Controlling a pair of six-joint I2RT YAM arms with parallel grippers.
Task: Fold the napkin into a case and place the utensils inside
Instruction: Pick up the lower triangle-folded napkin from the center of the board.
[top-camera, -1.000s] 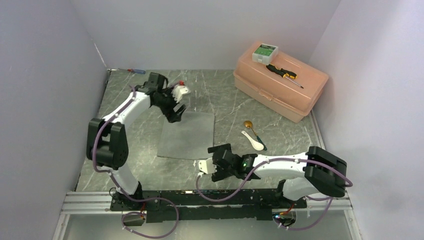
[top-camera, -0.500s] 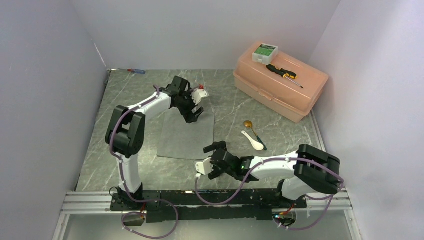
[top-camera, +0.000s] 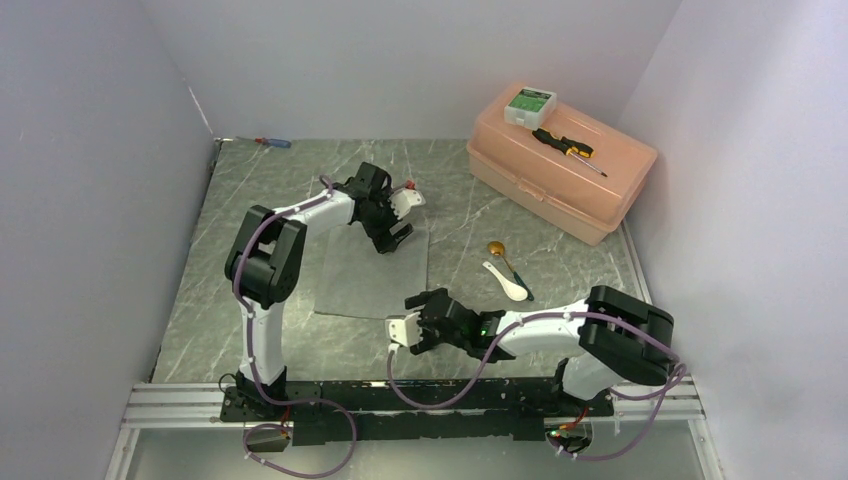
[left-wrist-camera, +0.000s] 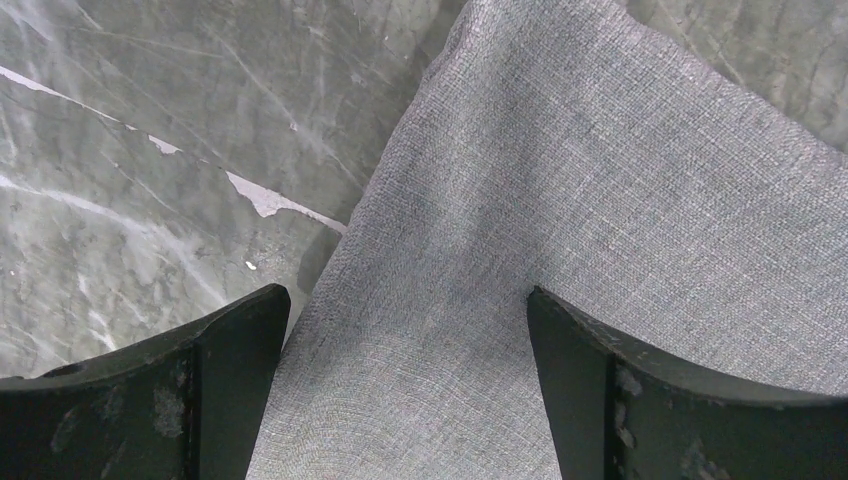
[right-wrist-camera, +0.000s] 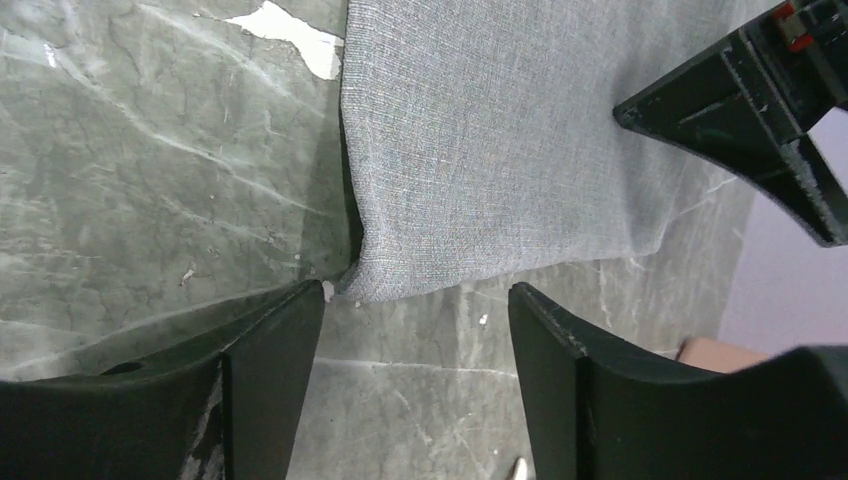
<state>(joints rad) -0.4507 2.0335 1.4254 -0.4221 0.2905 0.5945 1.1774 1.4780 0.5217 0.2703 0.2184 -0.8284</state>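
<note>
The grey napkin (top-camera: 370, 275) lies flat on the marble table. My left gripper (top-camera: 396, 241) is open, low over the napkin's far right part. In the left wrist view the cloth (left-wrist-camera: 560, 200) fills the gap between the fingers of the left gripper (left-wrist-camera: 410, 400). My right gripper (top-camera: 410, 315) is open at the napkin's near right corner. In the right wrist view that corner (right-wrist-camera: 365, 285) lies just ahead of the right gripper (right-wrist-camera: 415, 390), with bare table between the fingers. The white spoon (top-camera: 508, 281) and the gold spoon (top-camera: 497, 249) lie right of the napkin.
A pink plastic box (top-camera: 560, 160) stands at the back right, with a black-and-yellow screwdriver (top-camera: 566, 147) and a small white-green box (top-camera: 530, 104) on its lid. A red-and-blue screwdriver (top-camera: 272, 142) lies at the back left. Walls close the table on three sides.
My left gripper has moved right along the napkin's far edge toward its far right corner. My right gripper has edged left and forward to the near right corner.
</note>
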